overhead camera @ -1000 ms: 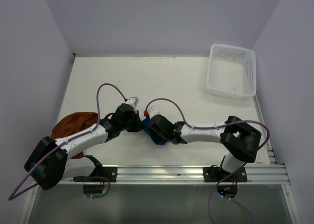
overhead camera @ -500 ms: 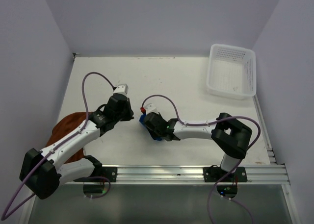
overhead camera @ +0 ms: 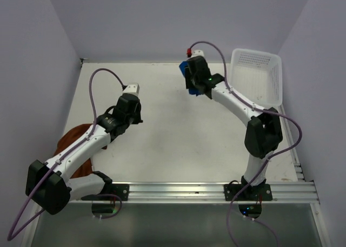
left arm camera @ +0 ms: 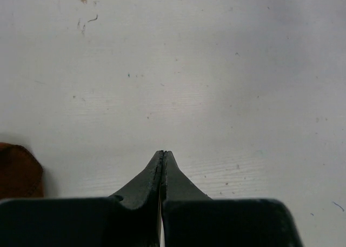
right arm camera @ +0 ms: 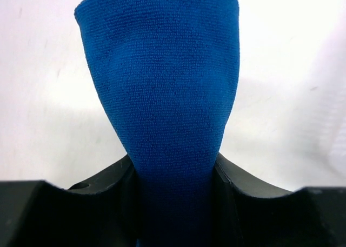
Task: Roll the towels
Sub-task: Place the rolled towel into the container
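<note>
The right gripper [overhead camera: 195, 75] is about half closed, and its fingers pinch the bright royal blue cloth towel [right arm camera: 161, 90]. From the wrist view the towel looks gathered into a compact roll, its free end fanning out beyond the fingertips. The gripper holds it up near the far edge of the white table [overhead camera: 162, 144], just beside the white perforated plastic basket [overhead camera: 270, 60] in the far right corner. The step in hand appears to be carrying this roll to the basket. To do that well, the pinch should stay firm across the middle of the bundle so the layers cannot unwind. The arm should clear the basket's rim and bring the roll low inside before the fingers part, since a drop from height would likely loosen it. The left gripper [left arm camera: 162, 156] is fully closed on nothing and hangs over bare table left of centre. The rust-brown cloth towel [overhead camera: 71, 138] lies in a loose heap at the near left edge, partly under the left arm and not yet rolled. No brand, label or writing can be read in any view.
</note>
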Controlling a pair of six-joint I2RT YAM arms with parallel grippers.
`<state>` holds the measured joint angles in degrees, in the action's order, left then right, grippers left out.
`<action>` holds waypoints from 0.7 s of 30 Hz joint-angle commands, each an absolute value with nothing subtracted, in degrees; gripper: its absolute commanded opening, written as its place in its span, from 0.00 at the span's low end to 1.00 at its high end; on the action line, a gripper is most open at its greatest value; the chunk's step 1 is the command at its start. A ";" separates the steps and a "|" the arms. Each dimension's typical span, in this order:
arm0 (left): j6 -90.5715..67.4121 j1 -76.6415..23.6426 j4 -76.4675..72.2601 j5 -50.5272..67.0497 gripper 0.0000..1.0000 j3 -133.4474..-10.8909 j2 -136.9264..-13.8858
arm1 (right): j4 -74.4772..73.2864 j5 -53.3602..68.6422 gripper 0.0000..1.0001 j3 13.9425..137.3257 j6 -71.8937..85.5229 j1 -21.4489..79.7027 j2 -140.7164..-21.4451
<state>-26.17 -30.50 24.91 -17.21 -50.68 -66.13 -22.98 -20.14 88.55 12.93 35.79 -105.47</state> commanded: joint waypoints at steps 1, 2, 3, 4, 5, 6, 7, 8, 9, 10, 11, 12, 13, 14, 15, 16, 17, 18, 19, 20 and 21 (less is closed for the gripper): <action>-22.77 -29.71 23.73 -18.90 0.00 -51.86 -67.23 | -26.80 -17.58 0.00 97.19 10.28 27.28 -106.95; -22.07 -29.62 23.47 -18.81 0.00 -51.68 -67.41 | -27.15 -17.23 0.00 99.47 10.37 25.77 -107.40; -21.63 -29.53 22.68 -18.63 0.00 -51.16 -67.41 | -27.33 -16.10 0.00 100.19 10.46 24.10 -107.58; -21.36 -29.44 22.24 -18.37 0.00 -50.89 -67.41 | -27.16 -15.65 0.00 100.72 11.16 20.78 -107.84; -20.75 -29.36 21.80 -18.20 0.00 -50.63 -67.50 | -26.72 -15.12 0.00 100.98 11.51 19.26 -107.75; -20.48 -29.27 21.10 -17.76 0.00 -50.19 -67.59 | -26.28 -13.55 0.00 100.90 12.21 17.86 -107.67; -20.22 -29.18 20.92 -17.67 0.00 -50.01 -67.94 | -25.50 -13.19 0.00 99.94 12.39 14.97 -107.49; -20.30 -29.09 20.83 -17.67 0.00 -49.84 -68.20 | -24.10 -13.18 0.00 99.41 12.65 13.72 -107.23; -20.39 -29.00 20.74 -17.84 0.00 -49.92 -68.46 | -23.47 -12.84 0.00 98.88 13.09 12.58 -107.14; -20.39 -28.92 20.74 -17.75 0.00 -49.83 -68.90 | -22.68 -11.79 0.00 98.35 13.27 10.39 -107.05; -20.39 -28.83 20.74 -17.67 0.00 -49.92 -69.17 | -20.94 -11.52 0.00 96.78 13.27 9.41 -107.05; -20.48 -28.74 20.48 -17.40 0.00 -49.83 -69.26 | -20.05 -11.25 0.00 95.98 13.45 8.45 -106.70; -20.39 -28.48 20.30 -17.14 0.00 -49.83 -69.43 | -19.26 -10.81 0.00 95.19 13.80 6.70 -106.70; -20.39 -28.39 20.30 -17.05 0.00 -49.83 -69.52 | -17.59 -10.11 0.00 93.62 13.89 5.72 -106.61; -20.39 -28.30 20.22 -16.88 0.00 -49.83 -69.61 | -16.71 -9.76 0.00 92.73 14.06 4.93 -106.44; -20.22 -28.13 20.21 -16.79 0.00 -49.83 -69.78 | -15.92 -9.15 0.00 91.85 14.41 3.18 -106.61; -20.13 -27.95 20.21 -16.79 0.00 -49.92 -69.87 | -14.69 -8.10 0.00 90.28 14.94 2.29 -106.61; -20.04 -27.78 20.13 -16.70 0.00 -49.83 -69.87 | -14.16 -7.39 0.00 89.57 15.38 1.33 -106.70; -19.95 -27.60 20.13 -16.53 0.00 -49.83 -70.13 | -13.63 -6.86 0.00 88.86 16.34 0.27 -107.05; -19.86 -27.51 20.13 -16.35 0.00 -49.83 -70.22 | -12.40 -5.64 0.00 87.38 16.78 -1.74 -107.22; -19.86 -27.42 20.13 -16.17 0.00 -49.83 -70.49 | -12.04 -5.19 0.00 86.75 17.31 -2.54 -107.49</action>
<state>-21.37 -28.14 23.14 -16.71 -49.89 -69.97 -17.87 -8.91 88.25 14.94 0.43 -107.50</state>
